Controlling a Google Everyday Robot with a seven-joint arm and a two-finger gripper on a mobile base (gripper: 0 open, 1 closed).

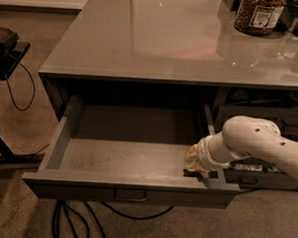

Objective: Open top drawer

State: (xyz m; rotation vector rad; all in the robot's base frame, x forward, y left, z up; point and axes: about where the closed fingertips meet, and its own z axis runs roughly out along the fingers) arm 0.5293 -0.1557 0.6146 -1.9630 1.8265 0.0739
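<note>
The top drawer (pixel 82 152) is a wide dark grey drawer under the left part of the counter. It stands pulled far out, and its grey floor with pale scuffs shows. Its front panel (pixel 60 189) carries a small centred pull handle (pixel 130 195). My gripper (pixel 195 168) reaches in from the right on a white arm (pixel 257 146). It sits at the drawer's right front corner, just inside the right side wall and behind the front panel. The wrist hides most of it.
The grey glossy counter (pixel 158 36) tops the drawer, with a jar of nuts (pixel 257 14) at the back right. Narrower grey drawers (pixel 269 122) lie right of my arm. Black cables (pixel 78 222) lie on the carpet below. A dark stand (pixel 5 48) is at left.
</note>
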